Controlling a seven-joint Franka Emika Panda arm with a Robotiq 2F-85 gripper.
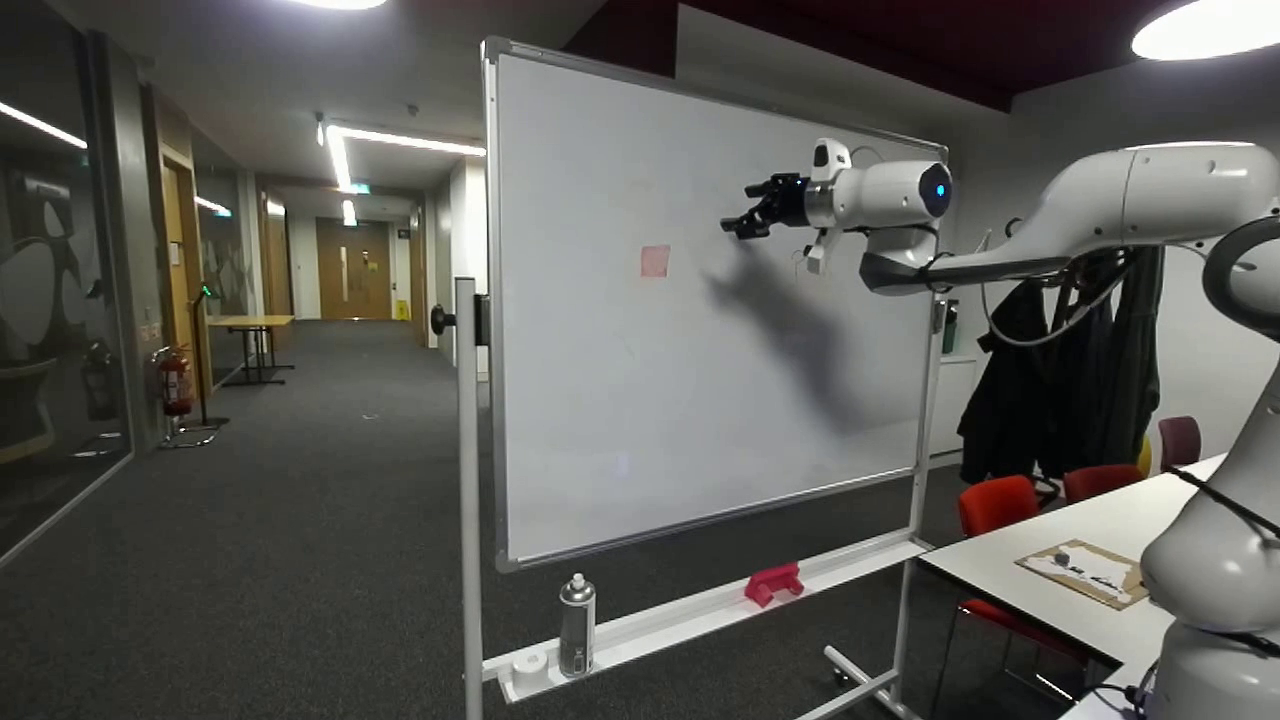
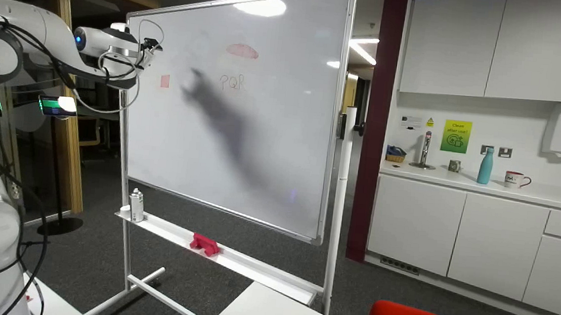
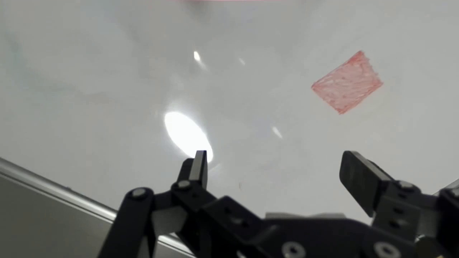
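Seeing an empty gripper (image 3: 274, 157) spread wide, apart from the whiteboard (image 1: 690, 330) standing upright in its stand (image 1: 467, 480), with a red patch (image 3: 347, 83) toward its left edge. Guessing stiff, slick, pretty heavy; favouring the side frame (image 1: 494, 220) for holding, tbh.

Wrist view: claw (image 3: 274, 154) cropped by the lower edge; red line (image 3: 229, 0) cut by the upper edge, its full shape indeterminable. In both exterior views, robot arm (image 1: 1100, 205) obscuring part of the whiteboard (image 1: 620, 400); spray can (image 1: 577, 630) too small to read.
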